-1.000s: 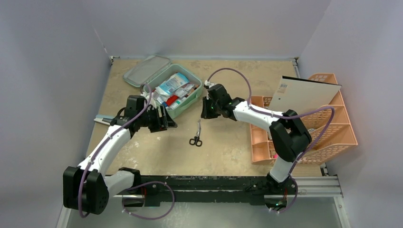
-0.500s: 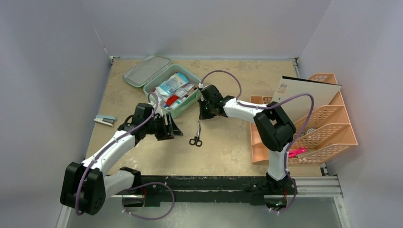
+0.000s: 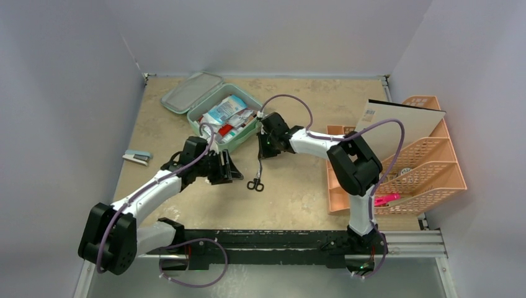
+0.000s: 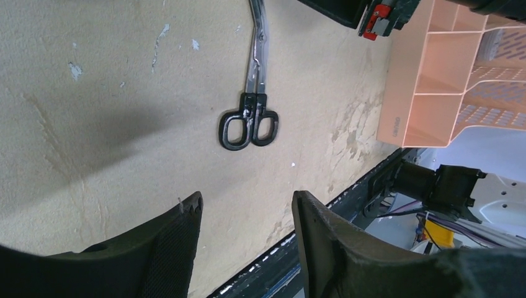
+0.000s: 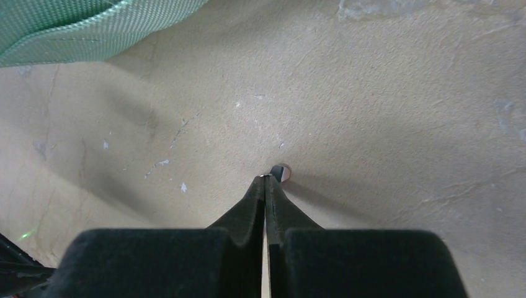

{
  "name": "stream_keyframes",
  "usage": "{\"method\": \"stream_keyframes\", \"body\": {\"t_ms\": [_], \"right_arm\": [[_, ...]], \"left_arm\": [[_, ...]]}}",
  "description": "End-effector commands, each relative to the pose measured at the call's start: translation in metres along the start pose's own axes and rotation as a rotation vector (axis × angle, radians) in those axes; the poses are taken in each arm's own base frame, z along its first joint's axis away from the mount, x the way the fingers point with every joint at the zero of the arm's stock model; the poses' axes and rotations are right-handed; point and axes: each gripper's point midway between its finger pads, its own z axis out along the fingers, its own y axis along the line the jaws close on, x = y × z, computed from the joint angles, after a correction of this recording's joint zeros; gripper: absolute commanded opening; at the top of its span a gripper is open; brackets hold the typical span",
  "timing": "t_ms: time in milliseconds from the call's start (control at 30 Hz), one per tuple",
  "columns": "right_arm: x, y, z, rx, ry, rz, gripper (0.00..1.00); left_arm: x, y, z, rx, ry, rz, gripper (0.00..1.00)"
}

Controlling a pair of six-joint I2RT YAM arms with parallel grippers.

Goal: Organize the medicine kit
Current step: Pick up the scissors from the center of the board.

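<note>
The medicine kit (image 3: pixel 245 136) lies open at the far left of the tabletop (image 3: pixel 298 186). The left gripper (image 4: pixel 245 202) has swung toward the scissors (image 4: pixel 251 121), likely next to be packed, jaws half-wide and empty. The right gripper (image 5: pixel 265 180) has shut its jaws at their tip.

Pale lilac walls (image 3: pixel 267 31) close in on three sides — mottled beige tabletop (image 3: pixel 298 186), scuffed, evenly lit

- Scissors (image 4: pixel 251 115) are seen lying on the table (image 4: pixel 93 81), black loops at centre, blades running off the top edge.
- A peach rack (image 4: pixel 428 81) is seen at upper right.
- The left gripper (image 4: pixel 247 202) is shown at the bottom, jaws apart.
</note>
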Motion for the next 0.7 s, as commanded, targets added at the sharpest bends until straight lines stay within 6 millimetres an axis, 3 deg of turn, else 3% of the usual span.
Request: {"method": "stream_keyframes", "body": {"t_ms": [0, 333, 500, 667], "right_arm": [[-0.007, 0.010, 0.001, -0.032, 0.002, -0.001, 0.00], [0.017, -0.010, 0.011, 0.050, 0.089, 0.030, 0.00], [0.018, -0.011, 0.012, 0.059, 0.095, 0.035, 0.00], [0.022, -0.013, 0.014, 0.068, 0.118, 0.037, 0.00]], "left_arm": [[-0.001, 0.005, 0.010, -0.024, -0.020, 0.015, 0.53], [0.006, 0.012, 0.023, -0.075, -0.010, 0.058, 0.49], [0.005, 0.011, 0.030, -0.117, -0.025, 0.120, 0.48], [0.005, 0.009, 0.037, -0.135, -0.018, 0.182, 0.40]]}}
